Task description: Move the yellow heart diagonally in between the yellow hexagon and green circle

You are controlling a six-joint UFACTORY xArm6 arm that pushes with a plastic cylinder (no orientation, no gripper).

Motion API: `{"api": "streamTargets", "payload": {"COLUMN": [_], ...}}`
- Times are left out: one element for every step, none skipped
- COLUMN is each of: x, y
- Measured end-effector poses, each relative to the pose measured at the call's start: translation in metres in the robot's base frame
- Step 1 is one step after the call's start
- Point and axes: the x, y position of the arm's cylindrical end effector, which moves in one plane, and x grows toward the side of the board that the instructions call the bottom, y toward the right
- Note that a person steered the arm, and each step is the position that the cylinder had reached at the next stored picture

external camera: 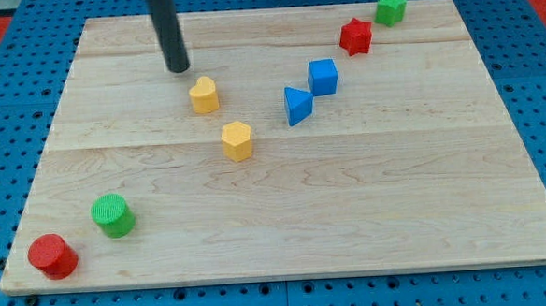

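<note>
My tip point(178, 68), the tool here, is a bare rod with nothing to open and holds nothing. It stands near the desk's point(425, 201) top edge, left of centre. The yellow heart point(204, 95) lies just beside it, down and to the view's right, not touching. It is small, lobed, upright. Beyond sits the yellow hexagon point(238, 140); the green circle point(113, 215) waits near the bottom-left corner.
</note>
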Motion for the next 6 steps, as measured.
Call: {"api": "streamTargets", "payload": {"x": [0.029, 0.077, 0.114, 0.113, 0.143, 0.203], "y": [0.025, 0.024, 0.009, 0.017, 0.031, 0.031]}}
